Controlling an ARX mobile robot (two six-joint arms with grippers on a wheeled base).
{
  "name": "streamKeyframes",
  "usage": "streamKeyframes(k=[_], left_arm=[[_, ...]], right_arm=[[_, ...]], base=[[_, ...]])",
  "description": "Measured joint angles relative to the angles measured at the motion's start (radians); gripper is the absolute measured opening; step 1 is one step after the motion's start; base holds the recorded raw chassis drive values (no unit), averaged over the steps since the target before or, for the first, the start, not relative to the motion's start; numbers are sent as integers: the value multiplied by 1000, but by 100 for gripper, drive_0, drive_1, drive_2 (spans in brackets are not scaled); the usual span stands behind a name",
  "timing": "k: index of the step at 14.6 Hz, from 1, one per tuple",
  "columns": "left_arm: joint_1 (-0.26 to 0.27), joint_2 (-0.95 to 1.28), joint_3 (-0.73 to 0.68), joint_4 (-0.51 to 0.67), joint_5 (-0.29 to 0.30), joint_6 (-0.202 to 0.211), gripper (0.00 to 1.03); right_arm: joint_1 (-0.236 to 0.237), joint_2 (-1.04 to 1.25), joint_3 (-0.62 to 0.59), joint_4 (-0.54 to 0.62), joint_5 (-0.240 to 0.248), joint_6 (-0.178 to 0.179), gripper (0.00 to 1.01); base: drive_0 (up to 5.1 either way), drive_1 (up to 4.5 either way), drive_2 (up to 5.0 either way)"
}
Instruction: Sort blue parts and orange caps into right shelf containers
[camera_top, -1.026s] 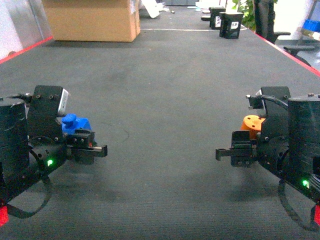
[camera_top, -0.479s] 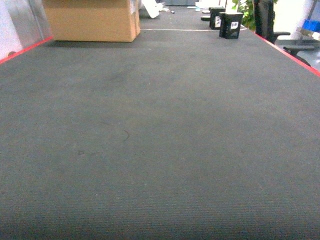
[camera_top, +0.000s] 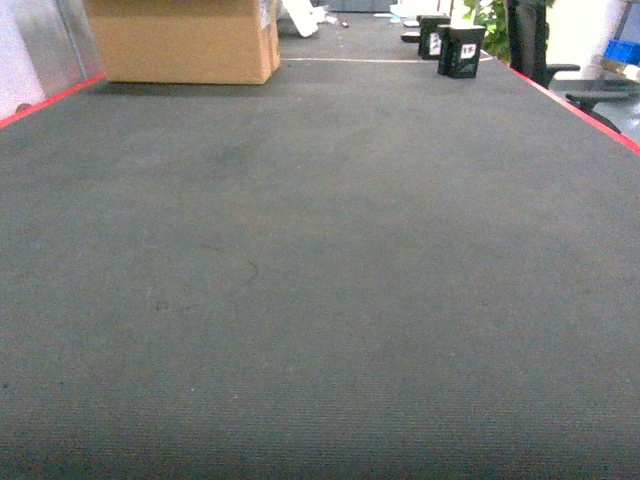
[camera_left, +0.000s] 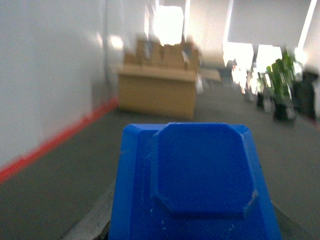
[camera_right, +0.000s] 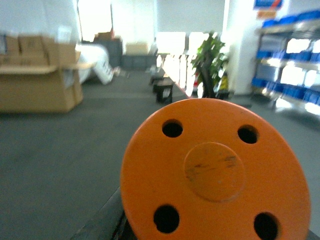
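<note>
A blue part (camera_left: 200, 185) with a raised octagonal top fills the lower left wrist view, held up off the floor. Only a grey sliver of a finger (camera_left: 92, 222) shows beside it. An orange cap (camera_right: 215, 175), a round disc with several holes, fills the lower right wrist view in the same way, with a dark finger edge (camera_right: 102, 222) at its left. Blue right shelf containers (camera_right: 295, 55) stand in rows on a rack far off at the right. Neither gripper appears in the head view.
Dark grey carpet stretches ahead, edged by red floor lines (camera_top: 50, 100). A large cardboard box (camera_top: 185, 40) sits far left, two black boxes (camera_top: 462, 50) and an office chair (camera_top: 540, 40) far right. A potted plant (camera_right: 212, 60) stands near the rack.
One second ago both arms, carrying the blue part and the orange cap, stood low in the head view. They left that view by half a second ago; nothing has shifted since.
</note>
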Motion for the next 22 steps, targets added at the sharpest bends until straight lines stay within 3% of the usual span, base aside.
streamKeyframes(k=[1,2,4,13,16,18,22], left_arm=[[78,-53,20,-193,154,1,43],[129,-89,13,-288,212,0,43],[127,-129,-26,-306,249,1,43],[127,-295,-145,-356,246,1,43],[127,-335,-161,-383,245,1,43],[127,-512,-188,-549,246,0,43],[127,-510,-188,-526,246,1,43]], right_arm=[[-94,-30,11,-138,-155,1,45],[-132,-52,-8,-176,-196,4,45],[-122,-93,-58,-167,-237,6,45],[-124,-247,-189,-195,-234,8,45],[-124,-409,-209,-338,-235,8,45],[-124,-438,-235,-336,-232,8,45],[-124,-440,-234,-334,-235,9,45]], base=[[0,0,0],[0,0,0],[0,0,0],[0,0,0],[0,0,0],[0,0,0],[0,0,0]])
